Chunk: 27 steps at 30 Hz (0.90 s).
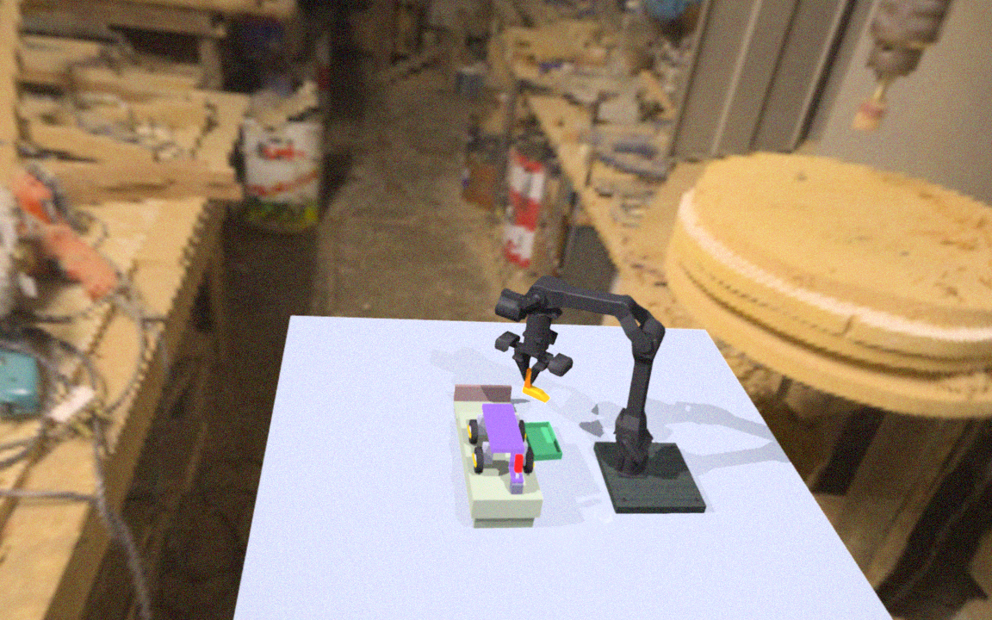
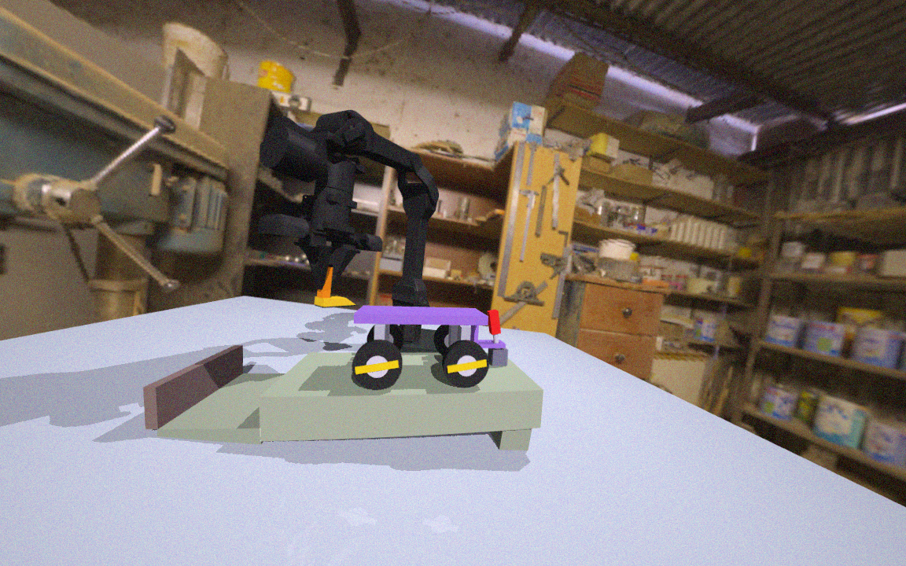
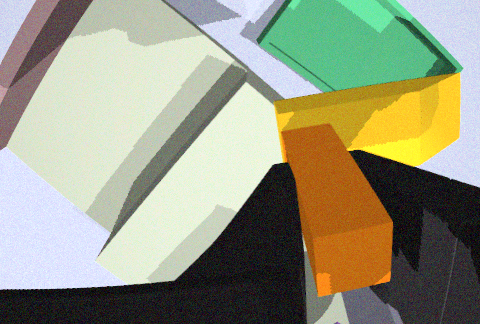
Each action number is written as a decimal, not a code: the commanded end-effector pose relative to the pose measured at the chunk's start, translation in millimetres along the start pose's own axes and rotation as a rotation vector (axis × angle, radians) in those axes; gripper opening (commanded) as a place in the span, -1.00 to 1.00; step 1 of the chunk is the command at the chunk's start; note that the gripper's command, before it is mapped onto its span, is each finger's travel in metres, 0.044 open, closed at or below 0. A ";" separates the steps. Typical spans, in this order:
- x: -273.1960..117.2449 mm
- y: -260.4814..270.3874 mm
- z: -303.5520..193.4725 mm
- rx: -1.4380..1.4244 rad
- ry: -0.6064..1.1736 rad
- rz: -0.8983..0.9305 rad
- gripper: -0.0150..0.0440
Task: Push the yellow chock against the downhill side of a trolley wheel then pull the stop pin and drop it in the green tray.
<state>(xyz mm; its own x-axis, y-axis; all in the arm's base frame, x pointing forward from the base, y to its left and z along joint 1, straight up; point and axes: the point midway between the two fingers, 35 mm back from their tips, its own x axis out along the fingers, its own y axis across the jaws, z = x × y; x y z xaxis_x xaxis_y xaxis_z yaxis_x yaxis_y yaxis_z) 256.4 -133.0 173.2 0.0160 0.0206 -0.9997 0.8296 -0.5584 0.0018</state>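
My gripper (image 1: 528, 377) (image 2: 328, 270) is shut on the orange handle of the yellow chock (image 1: 536, 393) (image 2: 330, 302) (image 3: 367, 119). It holds the chock in the air, beyond the trolley's downhill end and to the tray's side of the ramp. The chock's black base cannot be made out. The purple trolley (image 1: 503, 428) (image 2: 419, 315) stands on the pale green ramp (image 1: 505, 505) (image 2: 399, 417) (image 3: 200, 204). The red-headed stop pin (image 1: 517, 463) (image 2: 493, 322) is upright at its uphill end. The green tray (image 1: 543, 441) (image 3: 350, 39) lies beside the ramp.
A brown end board (image 1: 482, 393) (image 2: 192, 387) (image 3: 35, 49) stands across the ramp's downhill end. The arm's dark base plate (image 1: 657, 489) is on the table (image 1: 361, 554) (image 2: 372, 506), beyond the tray from the ramp.
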 end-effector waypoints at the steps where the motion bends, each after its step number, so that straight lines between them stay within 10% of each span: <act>1: 2.2 0.3 -0.1 0.168 0.010 -0.019 -0.49; 27: 2.2 1.1 1.4 0.883 0.032 -0.061 -0.49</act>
<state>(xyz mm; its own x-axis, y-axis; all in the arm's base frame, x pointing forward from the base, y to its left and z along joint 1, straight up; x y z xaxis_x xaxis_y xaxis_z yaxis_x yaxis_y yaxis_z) 256.4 -135.3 172.3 0.0170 0.0779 -0.9968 0.1292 -0.9888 -0.0751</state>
